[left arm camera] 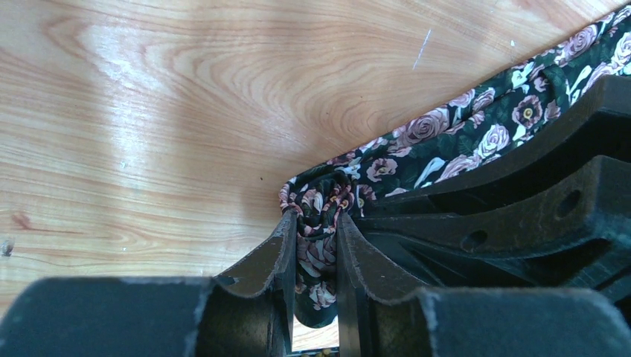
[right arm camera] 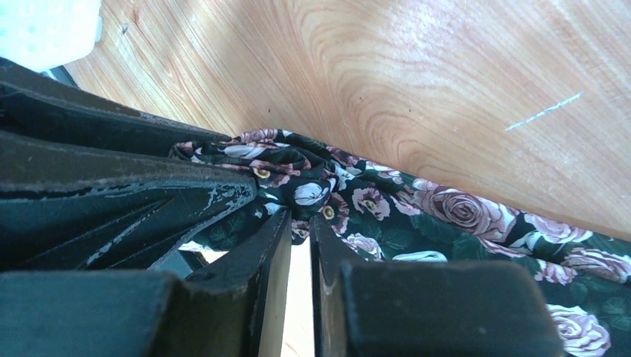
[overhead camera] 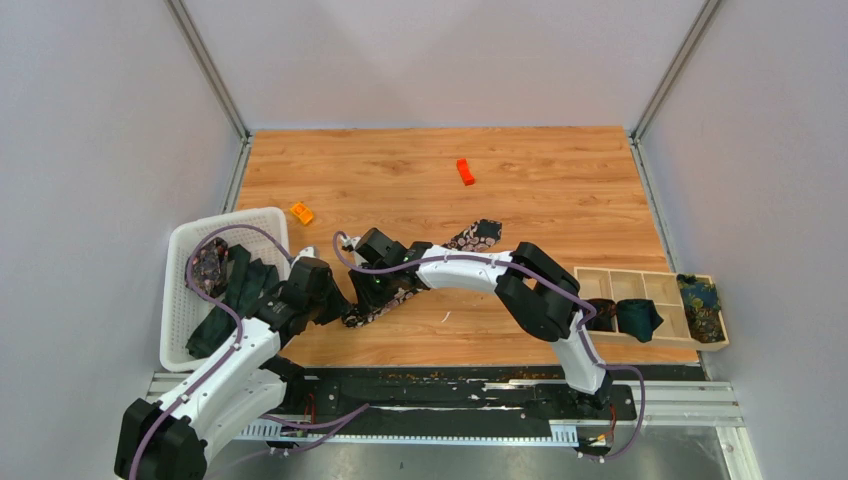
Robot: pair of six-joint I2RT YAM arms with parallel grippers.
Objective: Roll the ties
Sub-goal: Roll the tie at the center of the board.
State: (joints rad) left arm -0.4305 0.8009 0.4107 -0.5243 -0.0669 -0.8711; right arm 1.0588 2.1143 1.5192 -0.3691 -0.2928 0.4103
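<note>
A black tie with pink-white flowers [overhead camera: 470, 238] lies slantwise on the wooden table, its wide end far right and its narrow end bunched near my grippers. My left gripper [overhead camera: 340, 300] is shut on the bunched end; in the left wrist view the fabric [left arm camera: 321, 253] is squeezed between the jaws of this gripper [left arm camera: 316, 219]. My right gripper [overhead camera: 385, 285] meets it from the other side. In the right wrist view this gripper [right arm camera: 300, 217] pinches a fold of the tie [right arm camera: 446, 216] at its tips. Each wrist view shows the other gripper's fingers [left arm camera: 521, 201] close by.
A white basket [overhead camera: 215, 222] at the left holds dark teal ties [overhead camera: 235, 290]. A wooden compartment tray [overhead camera: 650, 272] at the right holds a rolled teal tie [overhead camera: 637, 317] and a blue-yellow patterned one [overhead camera: 700, 300]. Two orange blocks [overhead camera: 465, 172] [overhead camera: 301, 212] lie farther back.
</note>
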